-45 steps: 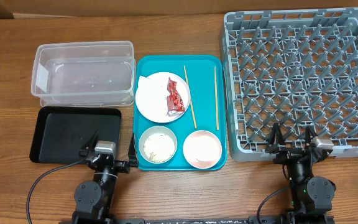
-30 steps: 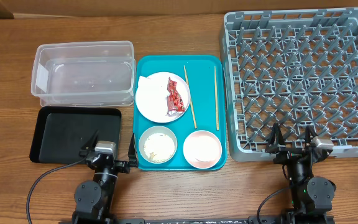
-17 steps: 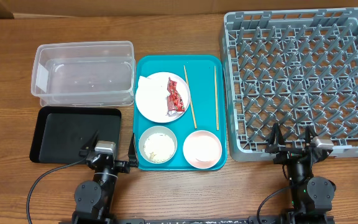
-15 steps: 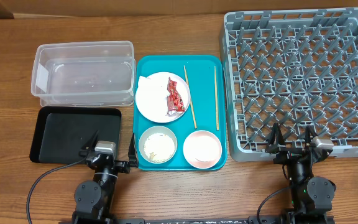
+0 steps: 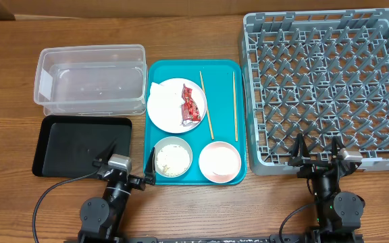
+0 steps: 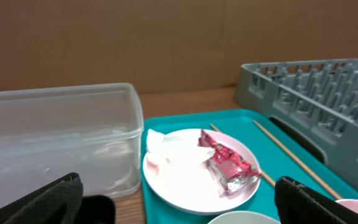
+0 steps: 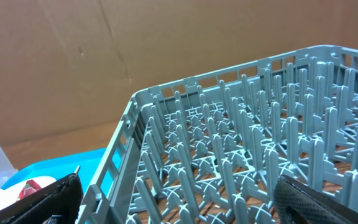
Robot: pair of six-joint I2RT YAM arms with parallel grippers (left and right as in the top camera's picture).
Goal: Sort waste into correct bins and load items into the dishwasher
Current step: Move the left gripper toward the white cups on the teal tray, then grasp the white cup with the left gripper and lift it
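On the teal tray a pale plate holds the red wrapper and white napkin; both also show in the left wrist view, wrapper and napkin. Two chopsticks lie beside the plate. A bowl holds rice; a second bowl is empty. No cup is in view. My left gripper is open and empty beside the rice bowl. My right gripper is open and empty at the grey rack's front wall.
The clear tub stands at the back left, with the black tray in front of it. Both are empty. The rack fills the right side of the table. Both arm bases sit at the front edge.
My left gripper has swung a little to the right, toward the rice bowl. The right arm and all objects have not moved.
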